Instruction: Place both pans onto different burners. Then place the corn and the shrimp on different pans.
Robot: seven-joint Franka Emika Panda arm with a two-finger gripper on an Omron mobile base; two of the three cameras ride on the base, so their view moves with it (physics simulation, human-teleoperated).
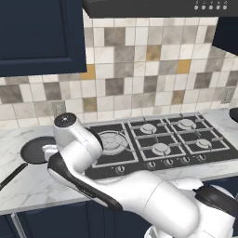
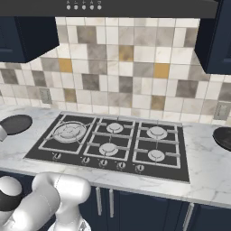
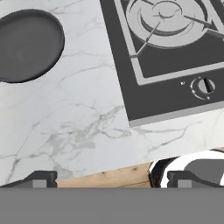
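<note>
Your two base cameras flank the cooktop (image 1: 158, 142), looking down from left and right; your hand camera looks close down on its left front corner.

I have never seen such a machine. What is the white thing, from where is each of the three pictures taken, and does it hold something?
The white thing is a robot arm in a simulated kitchen. Two pictures come from cameras behind it, left and right. The third looks along its hand; the two small dark finger tips stand wide apart, holding nothing. On the marble counter lies a round black frying pan, left of the black gas cooktop. A second dark pan sits at the right edge.
</note>
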